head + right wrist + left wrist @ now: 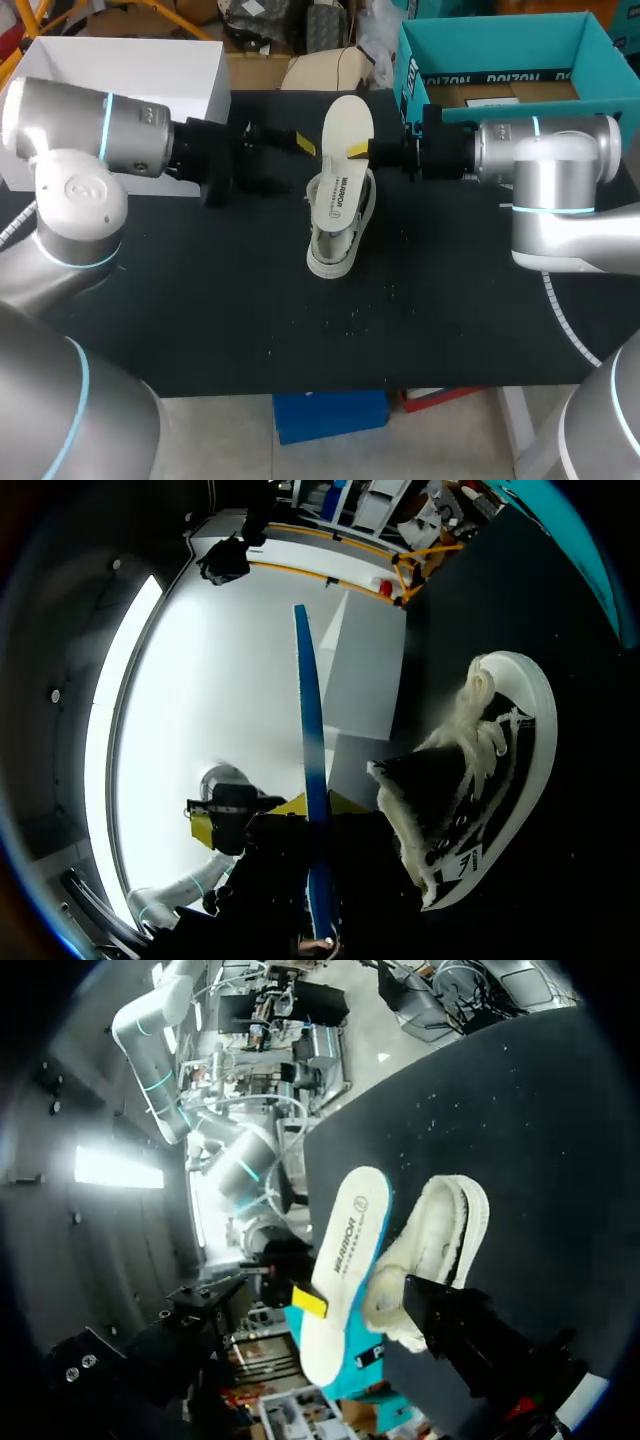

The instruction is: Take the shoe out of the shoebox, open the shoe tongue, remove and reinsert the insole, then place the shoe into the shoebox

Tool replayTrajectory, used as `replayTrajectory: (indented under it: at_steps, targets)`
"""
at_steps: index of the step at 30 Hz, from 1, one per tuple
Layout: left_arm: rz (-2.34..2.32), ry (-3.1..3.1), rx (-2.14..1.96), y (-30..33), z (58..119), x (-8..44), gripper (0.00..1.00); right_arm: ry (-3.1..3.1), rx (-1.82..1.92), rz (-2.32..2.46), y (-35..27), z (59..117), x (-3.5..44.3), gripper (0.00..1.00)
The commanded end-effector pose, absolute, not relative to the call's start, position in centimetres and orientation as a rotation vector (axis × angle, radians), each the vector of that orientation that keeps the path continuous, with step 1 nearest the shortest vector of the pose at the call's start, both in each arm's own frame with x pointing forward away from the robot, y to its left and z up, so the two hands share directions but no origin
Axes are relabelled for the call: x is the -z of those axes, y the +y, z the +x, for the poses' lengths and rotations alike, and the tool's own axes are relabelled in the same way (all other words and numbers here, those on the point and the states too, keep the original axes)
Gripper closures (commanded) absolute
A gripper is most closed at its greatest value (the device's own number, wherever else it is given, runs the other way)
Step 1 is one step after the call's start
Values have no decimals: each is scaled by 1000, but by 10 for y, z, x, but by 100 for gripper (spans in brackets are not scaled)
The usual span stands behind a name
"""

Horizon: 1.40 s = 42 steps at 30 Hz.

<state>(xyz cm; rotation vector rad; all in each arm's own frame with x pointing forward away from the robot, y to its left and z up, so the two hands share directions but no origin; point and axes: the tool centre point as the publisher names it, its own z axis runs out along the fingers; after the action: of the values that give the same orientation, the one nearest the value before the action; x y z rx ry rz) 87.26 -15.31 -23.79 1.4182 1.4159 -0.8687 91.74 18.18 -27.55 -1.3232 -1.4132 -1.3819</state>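
The near half of the surface (250,320) lies open to me from either side. The shoe (338,225) blocks the centre, and its insole (345,140) rises between my left gripper (300,143) and right gripper (360,150). A white box (150,65) and the teal shoebox (497,45) wall the far edge.

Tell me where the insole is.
Head view, mid-table: the insole is held over the shoe by the right gripper.

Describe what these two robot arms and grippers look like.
Both the left arm and right arm are chunky, rounded silver-grey tubes with thin light-blue rings at the joints. The left gripper and right gripper are black; the right one shows a bright yellow tip.
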Motion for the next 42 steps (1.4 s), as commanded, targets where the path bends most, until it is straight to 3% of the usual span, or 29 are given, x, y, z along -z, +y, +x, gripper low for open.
replayTrajectory:
  at_steps: [1, 34, 36, 42]
  targets:
    - [947, 926, 1113, -153, 872, 243, 0, -1413, 1382, -1326, 183, 917, 276, 100]
    - [1125, 977, 1030, -166, 891, 264, 0, -1413, 1382, -1326, 183, 917, 276, 100]
    - [1157, 968, 1024, -169, 890, 266, 19, -1413, 1382, -1326, 183, 917, 276, 100]
    - [1228, 948, 997, -176, 892, 269, 33, -1413, 1382, -1326, 183, 917, 276, 100]
